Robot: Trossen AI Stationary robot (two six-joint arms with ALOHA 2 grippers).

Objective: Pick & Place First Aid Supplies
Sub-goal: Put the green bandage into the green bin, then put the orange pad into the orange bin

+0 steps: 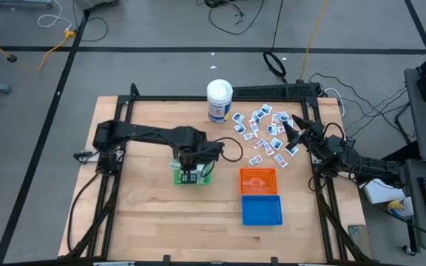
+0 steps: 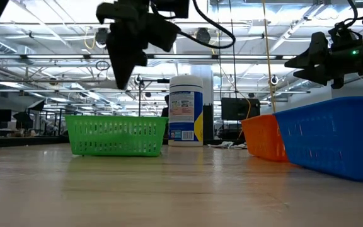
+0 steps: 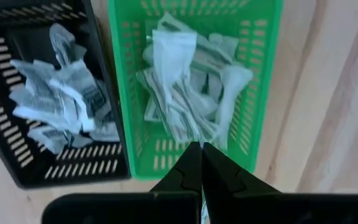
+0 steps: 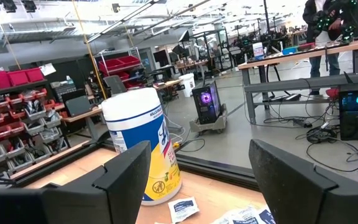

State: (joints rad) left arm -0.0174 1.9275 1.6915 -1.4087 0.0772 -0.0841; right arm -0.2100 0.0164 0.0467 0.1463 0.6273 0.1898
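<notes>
Perforated plastic green basket [image 3: 253, 93] on smooth wood table [image 1: 146, 214].

The canister [image 1: 219, 100] is set at the table's [image 1: 146, 214] far middle, with loose packets [image 1: 265, 133] scattered to its right. Nearer, two baskets [image 1: 192, 176] of packets lie at centre-left, and two more baskets [image 1: 259, 195] are placed right of them.

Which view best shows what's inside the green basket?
The left wrist view: it looks straight down into the green basket, showing a heap of pale wrapped packets. The high view mostly hides the basket under the left arm. The low view shows only its side wall. The right wrist view misses it.
</notes>
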